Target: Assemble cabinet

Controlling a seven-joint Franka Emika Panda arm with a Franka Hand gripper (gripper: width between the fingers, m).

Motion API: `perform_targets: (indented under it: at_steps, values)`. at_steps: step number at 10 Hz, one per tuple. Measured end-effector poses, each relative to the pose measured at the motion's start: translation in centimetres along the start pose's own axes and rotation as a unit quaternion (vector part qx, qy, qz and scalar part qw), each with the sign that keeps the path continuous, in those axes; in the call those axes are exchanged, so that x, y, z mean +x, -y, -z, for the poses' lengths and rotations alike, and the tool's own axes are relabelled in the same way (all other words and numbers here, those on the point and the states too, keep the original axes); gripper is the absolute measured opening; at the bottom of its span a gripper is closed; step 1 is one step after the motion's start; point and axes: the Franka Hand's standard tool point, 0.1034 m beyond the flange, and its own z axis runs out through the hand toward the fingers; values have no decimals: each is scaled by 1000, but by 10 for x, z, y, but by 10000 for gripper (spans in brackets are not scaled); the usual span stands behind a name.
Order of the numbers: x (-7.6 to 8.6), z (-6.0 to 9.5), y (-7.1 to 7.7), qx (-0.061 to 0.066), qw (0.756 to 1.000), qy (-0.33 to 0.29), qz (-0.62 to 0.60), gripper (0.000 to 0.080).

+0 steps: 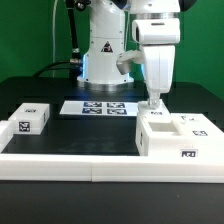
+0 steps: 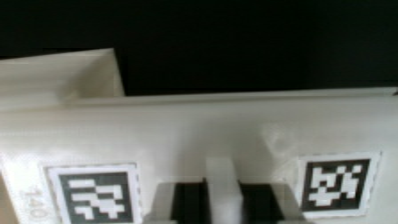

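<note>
White claw tips blur against the cabinet body; grip unclear.

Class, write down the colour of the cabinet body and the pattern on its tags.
White body; black-and-white square tags, clearest in wrist view.

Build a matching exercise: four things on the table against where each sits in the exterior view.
Things:
1. small block
2. marker board
3. cabinet body
4. rail

Places:
A. exterior view's right, under the arm
B. along the front
C. exterior view's left
D. flat in the middle

Pairs: 1-C, 2-D, 3-A, 4-B
</note>
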Motion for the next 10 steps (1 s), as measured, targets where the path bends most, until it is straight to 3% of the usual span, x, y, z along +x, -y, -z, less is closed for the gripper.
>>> perform_targets:
  at_steps: [4, 8, 10]
  values:
    - [1, 1, -39, -13, 1000, -8, 13, 69]
    - [1, 2, -40, -14, 1000, -8, 12, 70]
    - [1, 1, -49, -4, 1000, -7, 11, 70]
